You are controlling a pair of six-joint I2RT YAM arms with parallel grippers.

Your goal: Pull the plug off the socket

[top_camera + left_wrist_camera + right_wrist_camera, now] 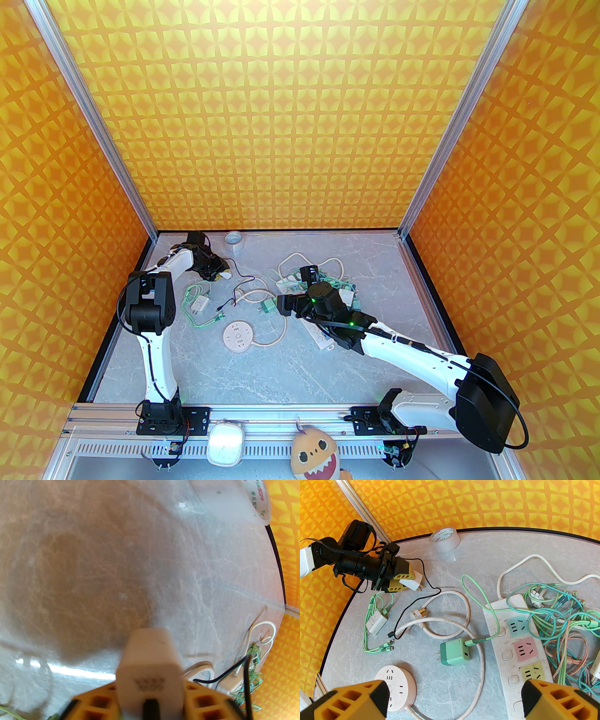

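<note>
Right wrist view shows left pincer (403, 578) clamping pronged plug (414, 582).

From the left wrist camera, the white plug (148, 658) between your left gripper (150, 698)'s jaws is blurred. You cannot read the marking on its near face, its prongs are hidden on the far side, and the bottom edge cuts it off. Ahead and right of those jaws, the tape roll (255, 503) runs off the top edge. At the right gripper (455, 698), the power strip (525, 648)'s near end hides behind the right jaw, and the left jaw covers part of the round socket (400, 684).
</note>
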